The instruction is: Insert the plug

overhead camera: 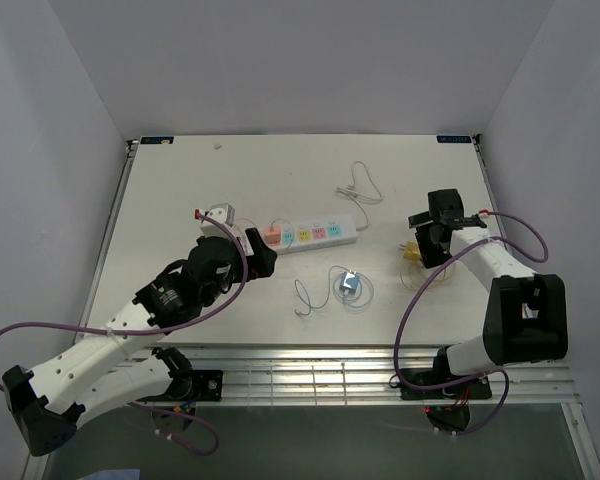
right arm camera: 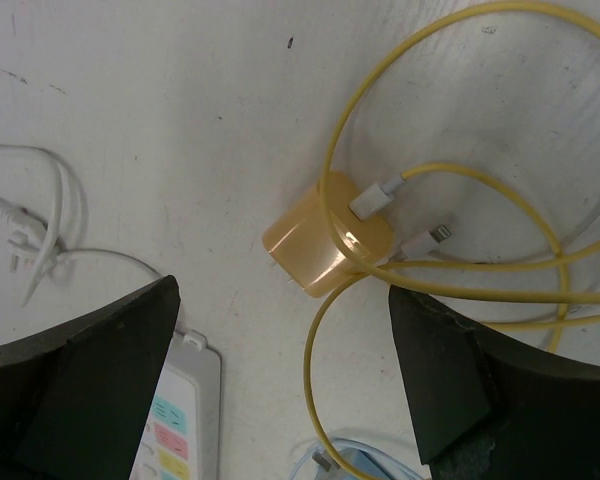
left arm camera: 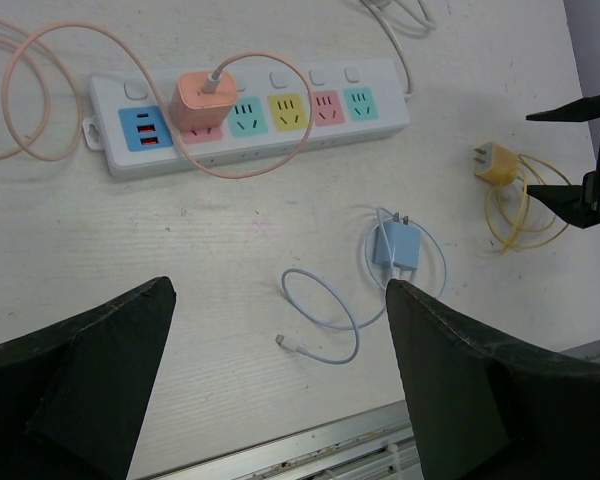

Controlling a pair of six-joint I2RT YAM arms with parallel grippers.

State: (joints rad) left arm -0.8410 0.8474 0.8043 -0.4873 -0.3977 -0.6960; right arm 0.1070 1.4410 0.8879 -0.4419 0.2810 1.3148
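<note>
- The power strip (left arm camera: 380, 125) lies flat on the white bench (left arm camera: 180, 240), long side running left to right, near the middle of the bench.
- Its sockets are the only holders here. The second bay from the USB end has a pink charger (left arm camera: 200, 100) seated in it, and the charger's pink cable (left arm camera: 20, 90) loops off to the side.
- The teal, yellow, pink and teal sockets beside it show their bare slots.
- A blue charger (left arm camera: 395, 245) lies on the bench in front of the strip, prongs pointing towards it. Its pale blue cable (left arm camera: 320, 310) is coiled beside and around it.
- A yellow charger (right arm camera: 325, 240) sits on the bench well to the right of the strip's end, ringed by its own yellow cable (right arm camera: 460, 180).
- The right fingers (right arm camera: 120, 350) are spread wide and released, hanging directly above the yellow charger with one on either side and nothing gripped.
- The left fingers (left arm camera: 130, 340) are also spread wide and released, over the bench on the near side of the strip, apart from the blue charger.
- A white cable (overhead camera: 358, 185) trails off the strip's right end.
</note>
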